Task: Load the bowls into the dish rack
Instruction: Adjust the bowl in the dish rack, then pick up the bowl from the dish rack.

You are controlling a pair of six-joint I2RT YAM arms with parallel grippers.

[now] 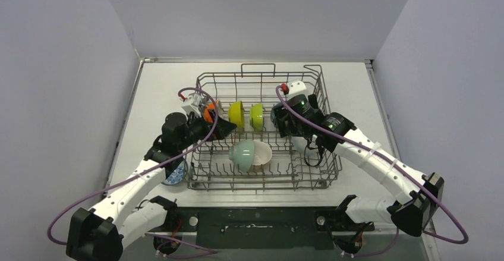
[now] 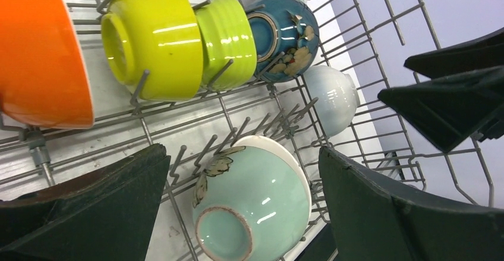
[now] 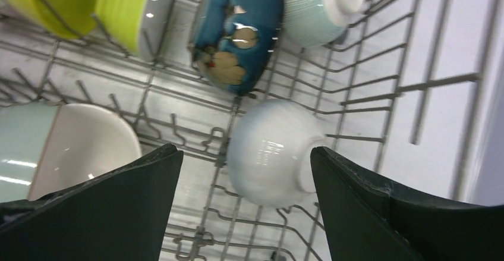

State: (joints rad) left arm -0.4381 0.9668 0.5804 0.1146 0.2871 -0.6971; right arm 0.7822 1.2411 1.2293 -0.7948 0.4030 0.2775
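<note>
The dish rack sits mid-counter and holds eight bowls, all tipped on their sides among the tines. Its far row runs, left to right: orange bowl, yellow bowl, lime bowl and dark blue bowl with a leaf pattern. A pale ribbed bowl lies just beyond the blue one. In the near row a pale green bowl leans against a beige bowl, and a white bowl lies alone just to their right. One blue-patterned bowl is outside the rack, on the counter by its near left corner (half hidden under the left arm). The left fingers hang spread wide over the pale green bowl and hold nothing. The right fingers are spread wide too, but whether the right-hand one touches the white bowl I cannot tell.
</note>
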